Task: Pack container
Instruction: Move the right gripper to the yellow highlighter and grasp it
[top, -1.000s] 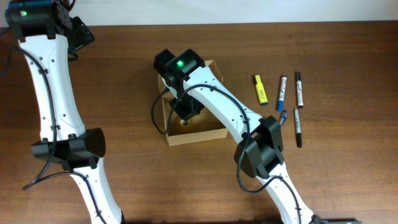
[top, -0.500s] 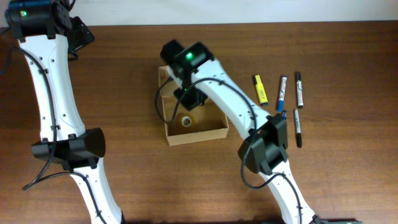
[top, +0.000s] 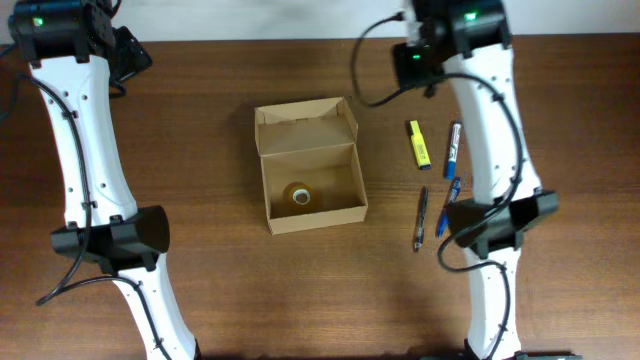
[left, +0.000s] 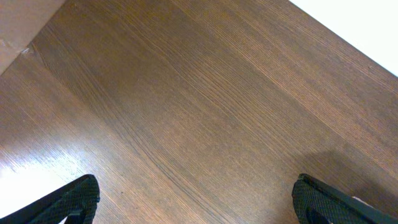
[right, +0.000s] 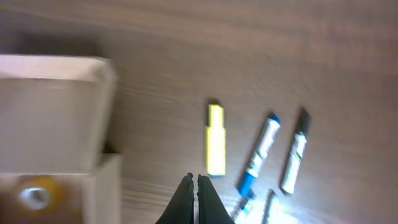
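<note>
The container (top: 312, 213) is a tan cardboard box in the middle of the table, its flap lid (top: 304, 125) open toward the back. A yellow tape roll (top: 298, 195) lies inside. In the right wrist view the box (right: 50, 112) and the roll (right: 34, 194) show at the left. My right gripper (right: 193, 178) is shut and empty, held high near a yellow highlighter (right: 216, 140). In the overhead view it (top: 418, 62) is at the back, right of the box. My left gripper (left: 193, 199) is open and empty over bare table at the far left (top: 125, 55).
Right of the box lie the yellow highlighter (top: 418, 143), a blue marker (top: 453, 148), a black pen (top: 421, 218) and a blue pen (top: 447, 205). Another marker (right: 294, 158) shows in the right wrist view. My right arm crosses above these markers.
My right gripper has risen out of the box and swung to the back right, above the markers. The tape roll stays in the box. The left arm has not moved.
</note>
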